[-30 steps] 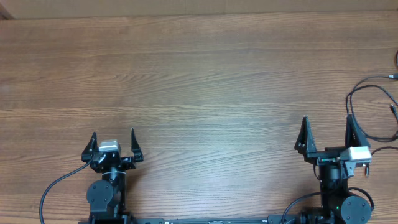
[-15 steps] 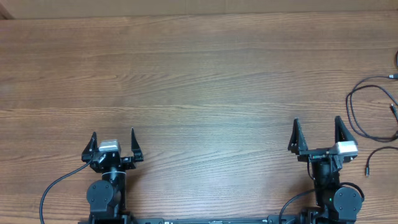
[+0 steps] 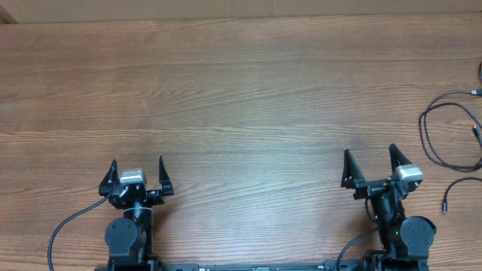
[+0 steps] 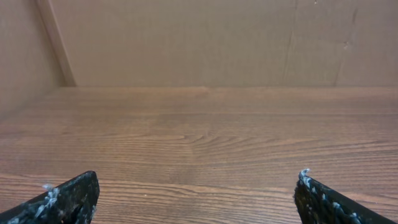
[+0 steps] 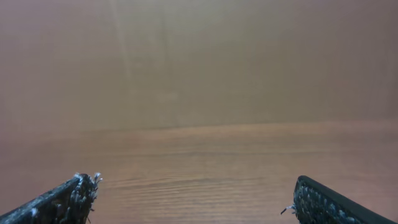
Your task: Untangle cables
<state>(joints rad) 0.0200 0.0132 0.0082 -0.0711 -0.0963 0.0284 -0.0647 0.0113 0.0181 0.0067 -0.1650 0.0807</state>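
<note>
Thin black cables (image 3: pixel 431 139) lie in loose loops at the far right edge of the wooden table (image 3: pixel 241 98), with a short loose end (image 3: pixel 454 189) just below them. My right gripper (image 3: pixel 370 156) stands open near the front edge, left of the cables and apart from them, with nothing between its fingers. My left gripper (image 3: pixel 137 163) is open at the front left, empty. In both wrist views only bare wood shows between the left fingertips (image 4: pixel 68 198) and the right fingertips (image 5: pixel 320 198); no cable appears there.
A brown cardboard wall (image 4: pixel 199 37) rises along the table's far edge. Thicker black arm cables (image 3: pixel 68 226) trail from the arm bases at the front edge.
My right gripper has swung to the left, away from the cables, turning slightly. The left arm and the cables have not moved.
</note>
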